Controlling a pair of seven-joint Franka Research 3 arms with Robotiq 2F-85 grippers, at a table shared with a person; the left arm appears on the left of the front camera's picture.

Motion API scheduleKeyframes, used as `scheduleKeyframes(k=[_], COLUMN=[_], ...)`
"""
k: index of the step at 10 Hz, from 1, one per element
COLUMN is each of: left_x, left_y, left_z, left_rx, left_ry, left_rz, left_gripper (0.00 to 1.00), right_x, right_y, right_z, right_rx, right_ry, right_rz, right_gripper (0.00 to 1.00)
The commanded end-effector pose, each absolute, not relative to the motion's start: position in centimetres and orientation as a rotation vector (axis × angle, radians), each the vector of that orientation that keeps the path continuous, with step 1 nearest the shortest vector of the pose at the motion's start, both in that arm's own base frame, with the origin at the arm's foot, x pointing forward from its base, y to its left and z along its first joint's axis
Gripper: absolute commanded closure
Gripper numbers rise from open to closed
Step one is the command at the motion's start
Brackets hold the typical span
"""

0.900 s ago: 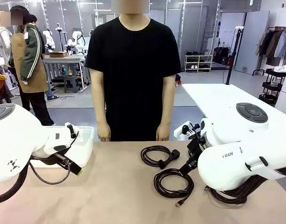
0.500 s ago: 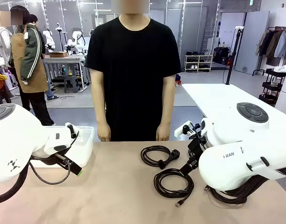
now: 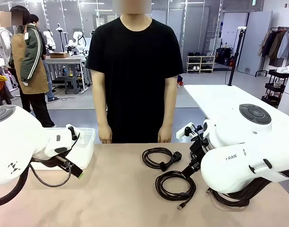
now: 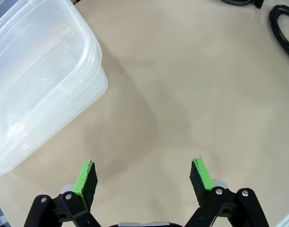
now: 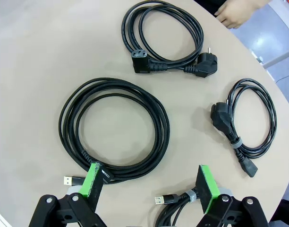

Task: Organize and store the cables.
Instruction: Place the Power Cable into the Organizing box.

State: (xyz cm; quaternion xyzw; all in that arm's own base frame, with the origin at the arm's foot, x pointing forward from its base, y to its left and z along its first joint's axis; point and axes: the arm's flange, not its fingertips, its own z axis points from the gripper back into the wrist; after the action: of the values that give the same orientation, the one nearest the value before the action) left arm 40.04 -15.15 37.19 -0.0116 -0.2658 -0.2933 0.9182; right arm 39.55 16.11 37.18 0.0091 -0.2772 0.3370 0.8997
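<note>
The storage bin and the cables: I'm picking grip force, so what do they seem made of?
The bin looks like translucent plastic, glossy: light passes through its walls and glints sit on the rim. The cables look rubber- or PVC-jacketed, matte black, lying in smooth coils; which jacket is unclear.

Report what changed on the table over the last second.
Nothing. The right arm stayed still. Nothing was taken hold of or let go. The left end effector and right end effector stay open and empty, the cables lie where they were, and the person's hands still hang at the table's far edge.
</note>
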Motion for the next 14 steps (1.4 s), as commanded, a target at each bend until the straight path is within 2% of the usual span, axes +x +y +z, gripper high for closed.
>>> scheduleKeyframes(k=[1,4,6,8,10,14], left_x=[41.6,43.0,41.7,39.7,38.4,34.0], left_y=[-15.0,-11.6,-8.2,-3.9,1.4,9.8], left_z=[39.3,46.3,51.2,53.7,54.0,50.8], left_rx=[-0.042,-0.179,-0.244,-0.298,-0.37,-0.438], left_ry=[-0.557,-0.425,-0.416,-0.432,-0.523,-0.7], left_rz=[-0.698,-0.88,-1.06,-1.191,-1.146,-0.973], left_gripper=[0.0,0.0,0.0,0.0,0.0,0.0], right_x=[39.5,41.2,41.3,39.5,36.3,28.6], right_y=[16.1,12.5,9.0,4.6,-0.6,-7.9], right_z=[37.2,43.4,47.5,50.7,51.7,49.3], right_rx=[0.019,0.094,0.18,0.278,0.331,0.4], right_ry=[-0.574,-0.507,-0.455,-0.436,-0.46,-0.609], right_rz=[0.697,0.834,0.97,1.073,1.097,0.96], right_gripper=[0.0,0.0,0.0,0.0,0.0,0.0])
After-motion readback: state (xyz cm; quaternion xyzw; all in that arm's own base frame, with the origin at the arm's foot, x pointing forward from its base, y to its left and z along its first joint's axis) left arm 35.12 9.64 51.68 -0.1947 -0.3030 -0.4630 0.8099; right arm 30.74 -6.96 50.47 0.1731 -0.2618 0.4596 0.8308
